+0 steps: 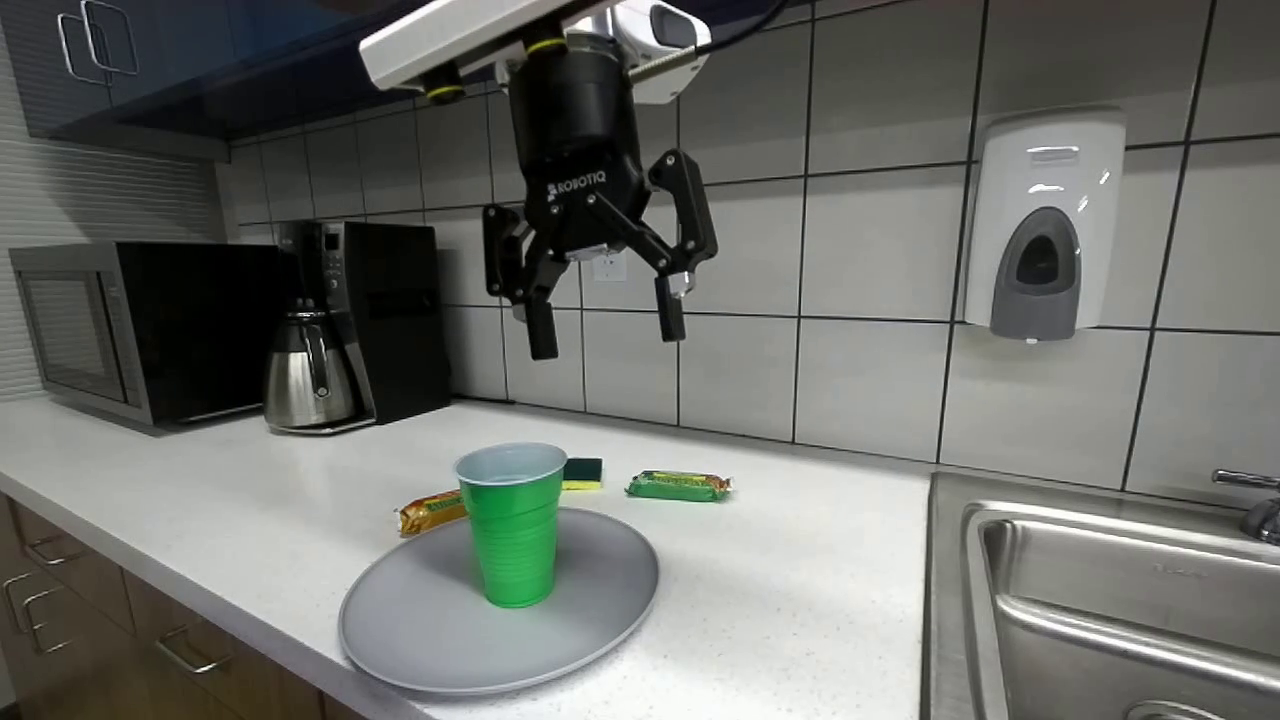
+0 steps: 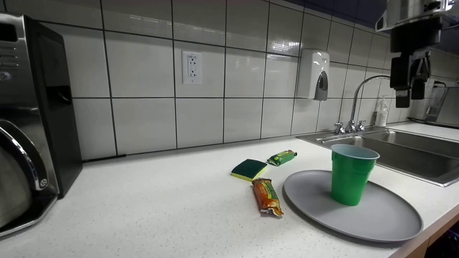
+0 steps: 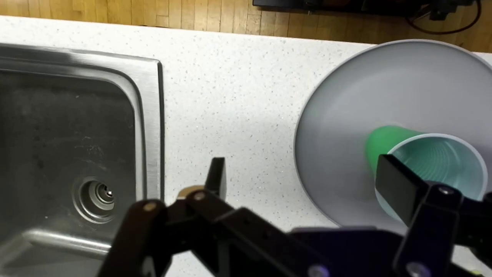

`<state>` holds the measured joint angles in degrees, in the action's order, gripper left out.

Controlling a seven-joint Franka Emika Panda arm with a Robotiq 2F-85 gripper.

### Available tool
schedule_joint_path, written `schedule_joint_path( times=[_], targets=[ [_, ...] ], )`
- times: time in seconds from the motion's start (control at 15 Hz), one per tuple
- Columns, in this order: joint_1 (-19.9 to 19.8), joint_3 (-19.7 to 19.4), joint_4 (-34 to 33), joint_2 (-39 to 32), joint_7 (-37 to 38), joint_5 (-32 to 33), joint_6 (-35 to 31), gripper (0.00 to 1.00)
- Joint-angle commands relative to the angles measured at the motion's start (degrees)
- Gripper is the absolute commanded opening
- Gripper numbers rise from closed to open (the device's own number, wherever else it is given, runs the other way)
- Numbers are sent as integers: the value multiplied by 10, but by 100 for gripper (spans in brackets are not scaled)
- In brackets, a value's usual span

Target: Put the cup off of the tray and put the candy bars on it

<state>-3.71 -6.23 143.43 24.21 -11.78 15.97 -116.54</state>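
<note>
The green cup (image 1: 515, 540) stands upright on the round grey tray (image 1: 420, 620), whose edge comes near the counter's front in the wrist view. Two candy bars lie on the counter behind the tray: a gold one (image 2: 267, 197) close to its rim, and a green one (image 2: 282, 157) farther back by the wall. In an exterior view the cup partly covers the gold candy bar (image 1: 430, 513). High above the counter hangs my gripper (image 1: 607, 335), jaws spread wide and holding nothing. From the wrist, one fingertip (image 3: 399, 184) overlaps the cup (image 3: 388, 142) in the picture, though well above it.
A green-and-yellow sponge (image 2: 249, 169) lies between the two bars. The steel sink (image 3: 150, 115) is set into the counter on one side of the tray. A coffee maker (image 1: 390, 320) and microwave (image 1: 200, 330) stand at the far end; a soap dispenser (image 1: 1045, 220) hangs on the wall.
</note>
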Motion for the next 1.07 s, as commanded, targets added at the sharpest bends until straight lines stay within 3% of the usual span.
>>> schedule_joint_path(
  times=[0.0, 1.0],
  targets=[
    [0, 13, 14, 15, 34, -8, -14, 100],
    [8, 26, 43, 46, 52, -22, -19, 100]
  ],
)
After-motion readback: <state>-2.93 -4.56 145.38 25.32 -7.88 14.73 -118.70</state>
